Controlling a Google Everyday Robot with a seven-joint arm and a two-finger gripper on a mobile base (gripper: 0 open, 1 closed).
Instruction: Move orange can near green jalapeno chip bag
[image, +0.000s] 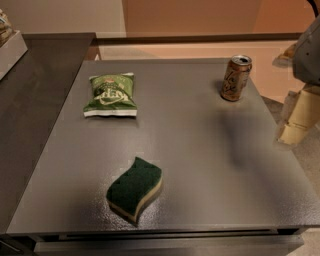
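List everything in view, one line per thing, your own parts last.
orange can: one, orange-brown with a silver top, upright at the table's far right.
green jalapeno chip bag: one, green with white lettering, lying flat at the far left.
sponge: one, dark green over tan, near the front edge, left of centre.
table: one, grey, bearing all three.
counter: one, dark, left of the table.
hand: one, pale cream, at the picture's right edge beside the table, apart from the can.

Dim warm light; the end effector (293, 129) at right edge casts a soft shadow on the table (200, 195)
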